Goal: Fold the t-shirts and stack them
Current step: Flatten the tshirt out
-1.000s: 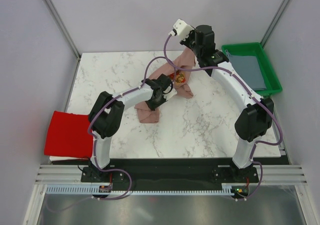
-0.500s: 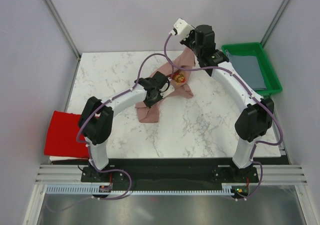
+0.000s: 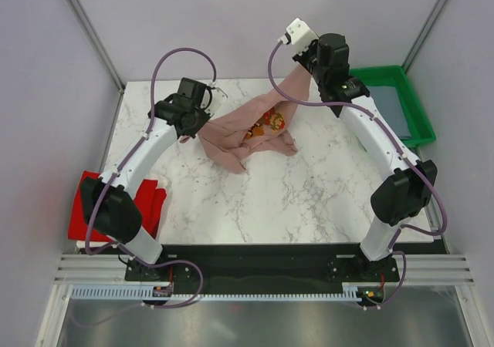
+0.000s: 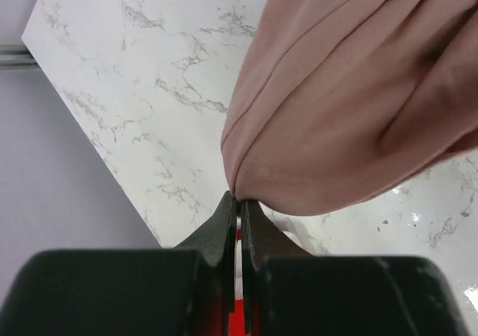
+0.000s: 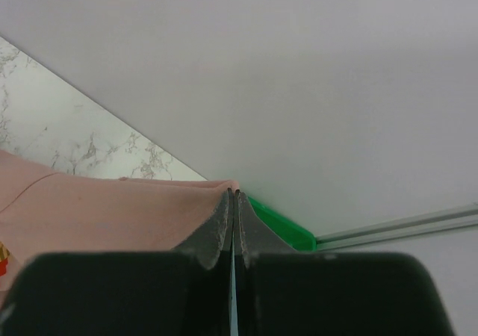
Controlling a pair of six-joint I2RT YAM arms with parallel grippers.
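The dusty-pink t-shirt [image 3: 251, 127], its brown-orange graphic [image 3: 270, 121] facing up, hangs stretched between both grippers above the marble table [image 3: 309, 200]. My left gripper [image 3: 203, 123] is shut on the shirt's left edge; in the left wrist view the fingertips of this gripper [image 4: 240, 198] pinch a hem of the pink cloth [image 4: 351, 112]. My right gripper [image 3: 307, 60] is raised at the back, shut on the other end; its tips [image 5: 234, 194] clamp a pink fold [image 5: 104, 216]. The red t-shirt [image 3: 104, 208] lies at the table's left edge. The grey-blue t-shirt [image 3: 390, 108] lies in the tray.
A green plastic tray [image 3: 378, 72] stands at the back right, its corner [image 5: 280, 224] showing just beyond my right fingers. Grey walls enclose the table on three sides. The left arm's lower link overlaps the red shirt.
My left gripper shut on the pink shirt's edge and swung from the table's middle to the back left, pulling the cloth out. The right gripper shifted slightly right, still holding.
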